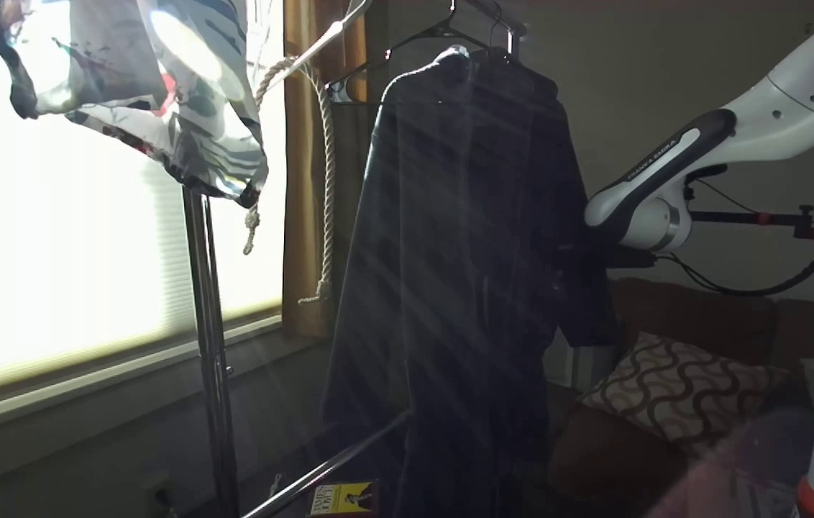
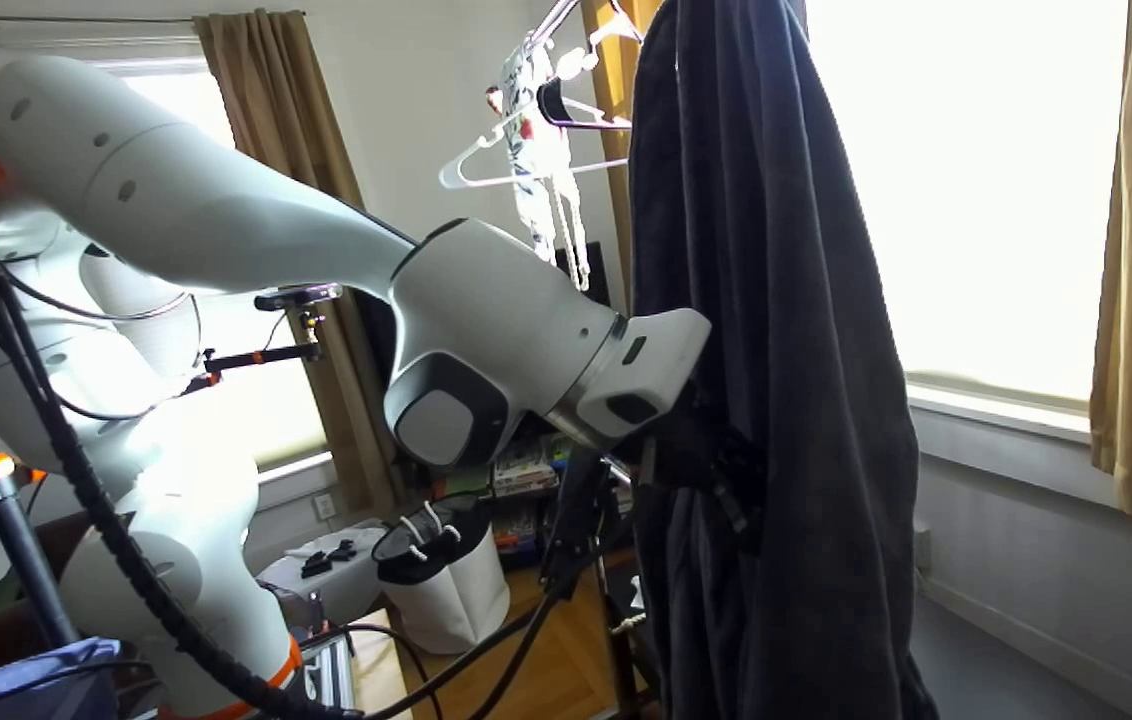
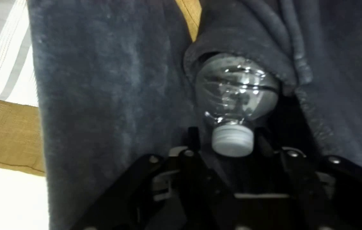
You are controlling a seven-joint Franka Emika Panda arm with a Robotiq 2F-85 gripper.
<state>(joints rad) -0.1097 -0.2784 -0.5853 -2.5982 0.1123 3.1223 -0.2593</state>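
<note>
Bottle (image 3: pixel 237 88) part-way inside pocket-like opening (image 3: pixel 243 43) of dark garment (image 3: pixel 114 89), cap (image 3: pixel 232 142) outward
Insertion appears largely done; gripper (image 3: pixel 228 137) stands moderately parted around the cap, a gap visible, no grip evident; drawing clear appears outstanding

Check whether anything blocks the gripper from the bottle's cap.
Nothing visible stands between the gripper and the cap: the fingers stand apart, one on each side. The bottle shows its neck and shoulder; a fold of the dark garment hides only its far end.
</note>
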